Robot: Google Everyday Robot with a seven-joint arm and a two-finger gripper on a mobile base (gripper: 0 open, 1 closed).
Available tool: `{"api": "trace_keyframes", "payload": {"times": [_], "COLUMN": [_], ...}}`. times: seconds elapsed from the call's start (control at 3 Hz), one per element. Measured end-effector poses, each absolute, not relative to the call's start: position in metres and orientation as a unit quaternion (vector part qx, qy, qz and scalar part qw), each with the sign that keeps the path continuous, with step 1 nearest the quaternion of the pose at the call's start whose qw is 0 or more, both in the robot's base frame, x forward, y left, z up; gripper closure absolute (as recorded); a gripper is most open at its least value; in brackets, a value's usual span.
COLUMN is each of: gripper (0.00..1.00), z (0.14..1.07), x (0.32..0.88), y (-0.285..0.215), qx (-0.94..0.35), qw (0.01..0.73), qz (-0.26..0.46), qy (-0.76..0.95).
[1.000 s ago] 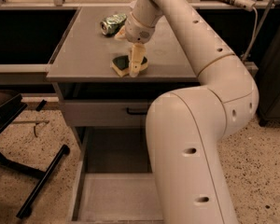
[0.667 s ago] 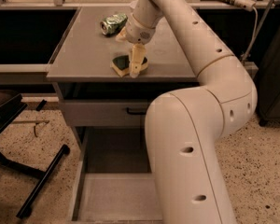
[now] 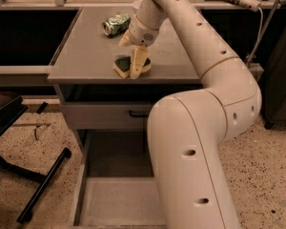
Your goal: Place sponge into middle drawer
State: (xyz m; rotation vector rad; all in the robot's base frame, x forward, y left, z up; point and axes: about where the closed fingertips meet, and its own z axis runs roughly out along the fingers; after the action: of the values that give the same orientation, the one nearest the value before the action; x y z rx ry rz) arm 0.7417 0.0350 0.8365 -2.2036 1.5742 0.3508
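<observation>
The sponge (image 3: 122,64), yellow with a dark green face, lies on the grey cabinet top (image 3: 83,54) near its front edge. My gripper (image 3: 137,67) reaches down from above and sits right at the sponge, covering its middle and right part. The sponge rests on the surface. The middle drawer (image 3: 112,205) is pulled out low at the bottom of the view, a shallow grey tray with a bare floor. My own arm covers its right side.
A crushed green can (image 3: 116,24) lies at the back of the cabinet top. A closed grey drawer front with a black handle (image 3: 137,113) sits under the top. A black chair base (image 3: 40,190) stands on the speckled floor to the left.
</observation>
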Motion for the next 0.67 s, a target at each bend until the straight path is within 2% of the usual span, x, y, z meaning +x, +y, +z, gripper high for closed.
{"api": "trace_keyframes", "payload": {"times": [0.33,0.67], "gripper": [0.41,0.73], "z": [0.8365,0.8379], "x": [0.7417,0.7419], "y": [0.035,0.0346], "qx": [-0.79,-0.789], "qw": [0.204,0.207], "qz": [0.126,0.125], "qy": [0.564,0.565]}}
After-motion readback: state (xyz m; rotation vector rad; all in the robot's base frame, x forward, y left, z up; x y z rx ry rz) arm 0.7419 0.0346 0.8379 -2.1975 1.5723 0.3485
